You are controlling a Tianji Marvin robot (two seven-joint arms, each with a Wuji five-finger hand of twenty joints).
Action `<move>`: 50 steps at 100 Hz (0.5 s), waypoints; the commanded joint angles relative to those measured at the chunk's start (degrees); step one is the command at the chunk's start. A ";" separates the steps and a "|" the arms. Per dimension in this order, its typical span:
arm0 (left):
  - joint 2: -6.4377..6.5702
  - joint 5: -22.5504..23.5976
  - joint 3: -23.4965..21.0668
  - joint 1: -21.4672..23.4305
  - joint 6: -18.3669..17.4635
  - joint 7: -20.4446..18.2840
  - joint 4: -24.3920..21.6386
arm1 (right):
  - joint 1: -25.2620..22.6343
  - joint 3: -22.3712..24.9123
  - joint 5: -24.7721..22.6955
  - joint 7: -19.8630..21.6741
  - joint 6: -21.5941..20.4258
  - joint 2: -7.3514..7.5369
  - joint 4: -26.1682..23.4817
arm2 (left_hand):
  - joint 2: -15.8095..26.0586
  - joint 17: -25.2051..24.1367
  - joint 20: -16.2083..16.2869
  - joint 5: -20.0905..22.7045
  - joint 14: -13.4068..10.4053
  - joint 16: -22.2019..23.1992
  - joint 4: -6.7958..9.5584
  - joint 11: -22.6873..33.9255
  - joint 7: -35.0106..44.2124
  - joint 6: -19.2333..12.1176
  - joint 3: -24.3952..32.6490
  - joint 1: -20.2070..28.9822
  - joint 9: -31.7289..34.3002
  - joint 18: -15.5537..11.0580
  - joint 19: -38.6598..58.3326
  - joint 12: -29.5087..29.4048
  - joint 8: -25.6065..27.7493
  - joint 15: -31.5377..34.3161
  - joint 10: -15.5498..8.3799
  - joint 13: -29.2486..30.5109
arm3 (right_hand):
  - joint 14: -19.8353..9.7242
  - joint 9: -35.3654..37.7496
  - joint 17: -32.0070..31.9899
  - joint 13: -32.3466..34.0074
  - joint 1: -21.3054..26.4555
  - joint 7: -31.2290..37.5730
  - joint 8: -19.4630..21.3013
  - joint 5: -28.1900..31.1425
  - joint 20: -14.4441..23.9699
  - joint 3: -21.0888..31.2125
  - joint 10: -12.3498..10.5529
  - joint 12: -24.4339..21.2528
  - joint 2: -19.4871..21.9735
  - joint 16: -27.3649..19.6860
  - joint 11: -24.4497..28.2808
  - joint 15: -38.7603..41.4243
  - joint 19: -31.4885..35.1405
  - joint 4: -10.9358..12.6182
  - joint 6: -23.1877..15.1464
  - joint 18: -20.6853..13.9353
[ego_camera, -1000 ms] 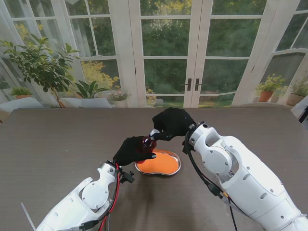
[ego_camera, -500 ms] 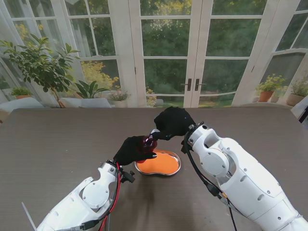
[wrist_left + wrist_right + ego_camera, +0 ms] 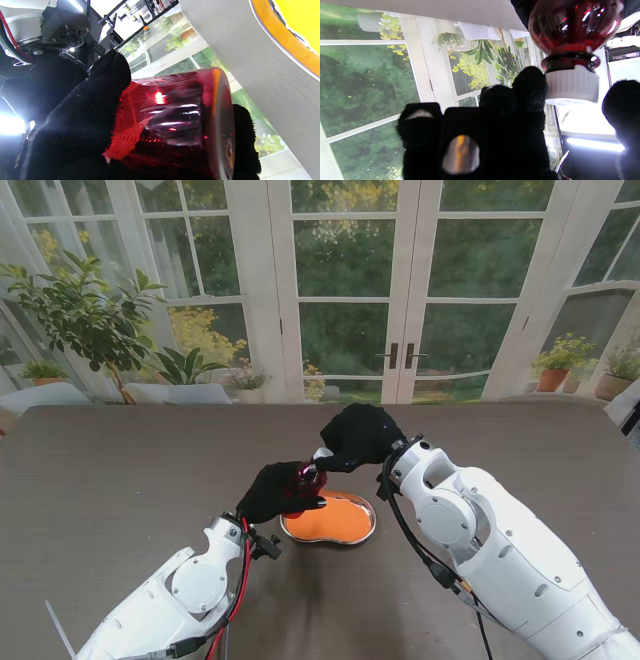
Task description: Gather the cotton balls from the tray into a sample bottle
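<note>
My left hand [image 3: 275, 492] is shut on a dark red sample bottle [image 3: 305, 477], held tilted just over the left rim of the orange kidney-shaped tray [image 3: 340, 522]. In the left wrist view the black-gloved fingers [image 3: 75, 120] wrap the bottle's body [image 3: 175, 120], with the tray's rim [image 3: 287, 45] close by. My right hand [image 3: 358, 435] curls over the bottle's white cap [image 3: 319, 453]. In the right wrist view an index fingertip [image 3: 530, 85] presses the cap [image 3: 571, 83] and the thumb sits close on the opposite side. I see no cotton balls on the tray's orange floor.
The dark table [image 3: 120, 480] runs wide to both sides of the tray. Glass doors and potted plants [image 3: 85, 310] stand beyond its far edge. My two white forearms [image 3: 480, 530] cross the near part of the table.
Almost nothing has moved. My right hand has shifted very slightly on the cap, and the bottle stays in my left hand at the same spot.
</note>
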 commanded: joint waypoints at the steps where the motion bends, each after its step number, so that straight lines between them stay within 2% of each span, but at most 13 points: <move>1: -0.43 -0.20 -0.02 -0.08 -0.07 -0.87 -0.48 | -0.43 -0.08 -0.23 1.12 -0.34 -0.03 -0.24 | 12.90 -0.79 0.98 9.57 -1.15 0.39 -1.60 1.67 7.36 -16.89 16.47 9.58 4.89 -2.22 2.28 -0.71 -0.06 0.45 -7.12 0.03 | -2.84 4.04 -0.65 0.32 -2.79 -1.71 -0.88 3.61 1.13 -1.52 -0.02 -0.59 1.21 -0.89 -1.55 -0.05 1.99 2.02 -1.72 1.62; 16: -0.43 -0.22 -0.02 -0.04 -0.04 -0.89 -0.50 | -0.53 0.16 -0.32 1.08 -0.23 -0.03 -0.32 | 12.87 -0.79 0.98 9.58 -1.19 0.40 -1.60 1.70 7.39 -16.84 16.46 9.60 4.91 -2.22 2.27 -0.70 -0.05 0.47 -7.24 0.02 | -2.79 2.43 -2.33 0.32 -4.36 -5.63 -0.07 -0.24 1.85 -3.49 0.28 0.44 3.23 -2.21 -8.09 -2.88 1.13 2.21 -0.80 1.08; 28: -0.39 -0.24 -0.01 0.02 0.04 -0.98 -0.59 | -0.63 0.46 -0.32 1.24 -0.15 0.02 -0.50 | 12.89 -0.79 0.99 9.61 -1.22 0.40 -1.60 1.71 7.40 -16.98 16.47 9.57 4.92 -2.22 2.27 -0.69 -0.04 0.46 -7.32 0.03 | -2.49 -3.37 -4.37 0.36 -5.83 -9.83 -0.74 -6.68 2.47 -4.98 0.43 1.09 4.51 -4.05 -12.02 -7.08 0.12 2.37 0.75 0.33; 50: -0.37 -0.24 0.03 0.05 0.12 -1.04 -0.66 | -0.86 1.01 0.19 1.74 0.14 0.05 -0.91 | 12.83 -0.83 0.98 9.65 -1.03 0.40 -1.60 1.70 7.40 -16.82 16.54 9.60 4.94 -2.20 2.25 -0.69 -0.03 0.45 -7.06 0.05 | -1.87 -9.73 -6.43 0.32 -6.37 -18.96 -5.74 -18.09 3.36 -7.36 0.74 0.50 6.54 -5.68 -13.38 -11.29 -1.00 2.87 4.63 -0.26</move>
